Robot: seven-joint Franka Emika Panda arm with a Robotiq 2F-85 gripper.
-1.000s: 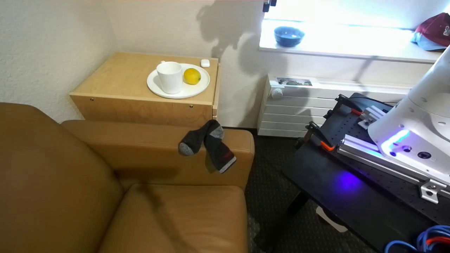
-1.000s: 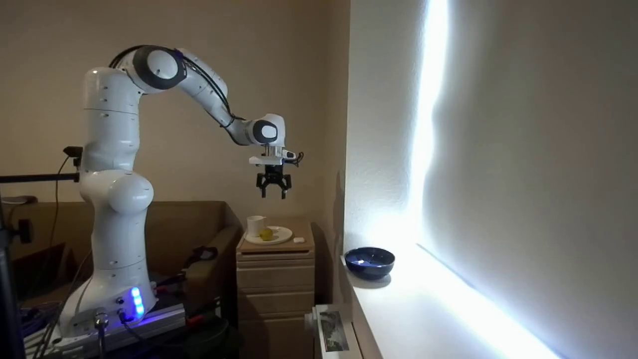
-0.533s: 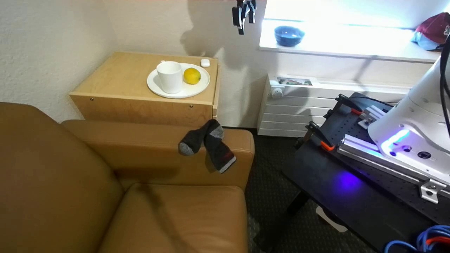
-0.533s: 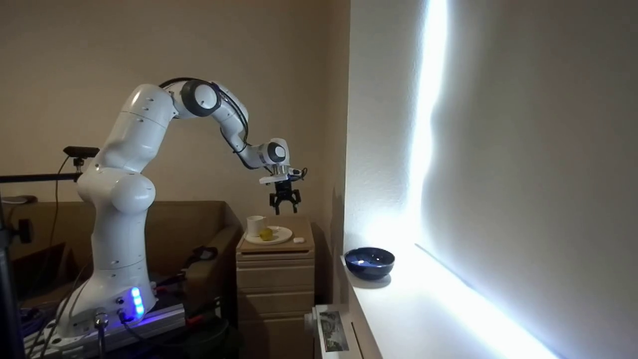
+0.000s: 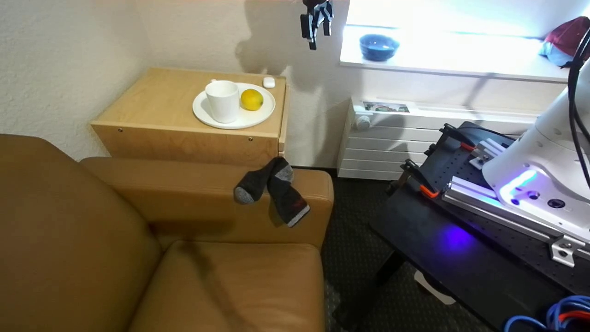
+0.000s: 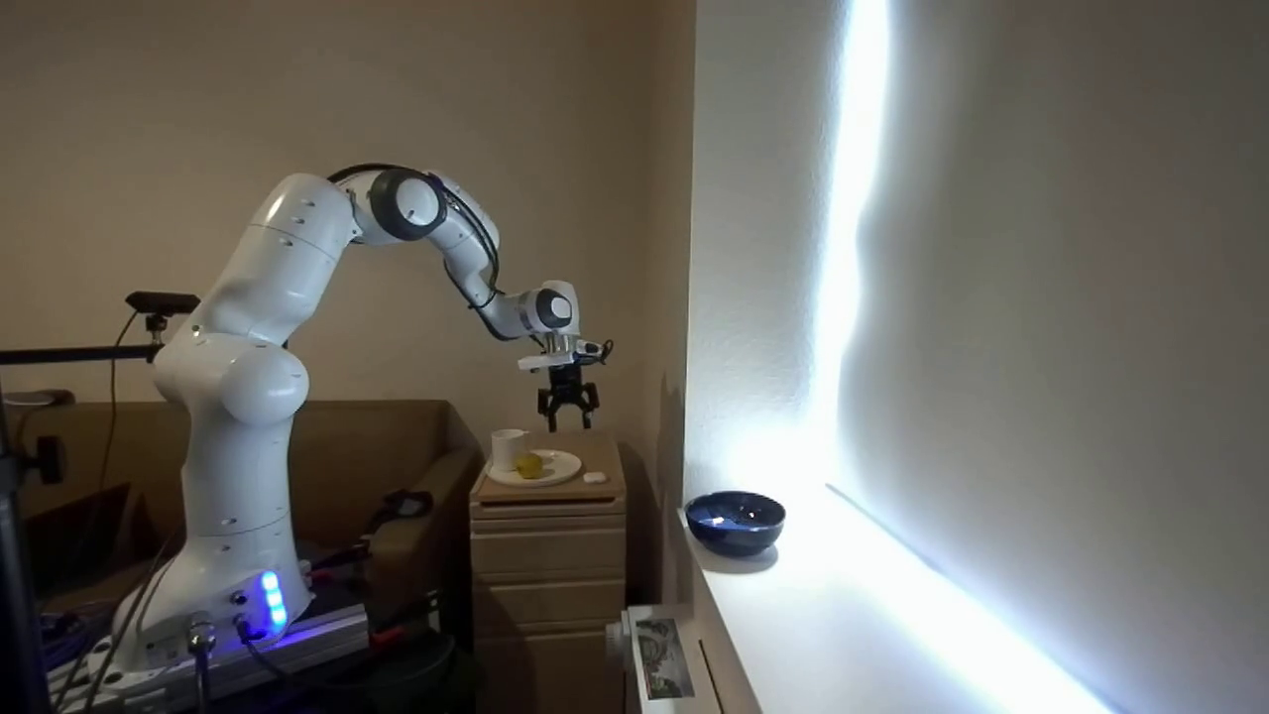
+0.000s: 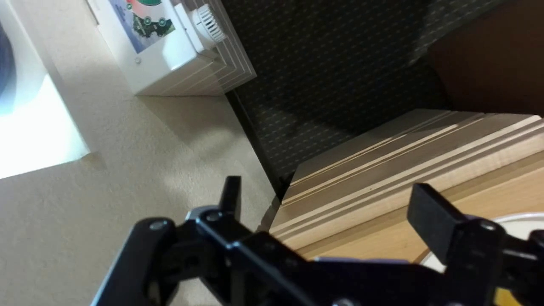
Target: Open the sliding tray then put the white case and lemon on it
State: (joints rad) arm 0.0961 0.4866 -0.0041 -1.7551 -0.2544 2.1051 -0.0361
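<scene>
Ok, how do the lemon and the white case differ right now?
The lemon is bright yellow and rounded; the white case is flatter. The lemon is larger, the white case smaller. The lemon sits on the round plate, the white case directly on the side table, beside that plate. What they share: neither is held by the fingers.

Arm (image 6: 280, 260) is built of white, rounded links; dark-grey rings (image 6: 385, 206) are fitted above black gripper (image 6: 569, 426), on which round screws (image 7: 158, 224) are seen. Black cables (image 6: 372, 167) are looped above it; lower than it, white base (image 6: 213, 585) is lit blue.
</scene>
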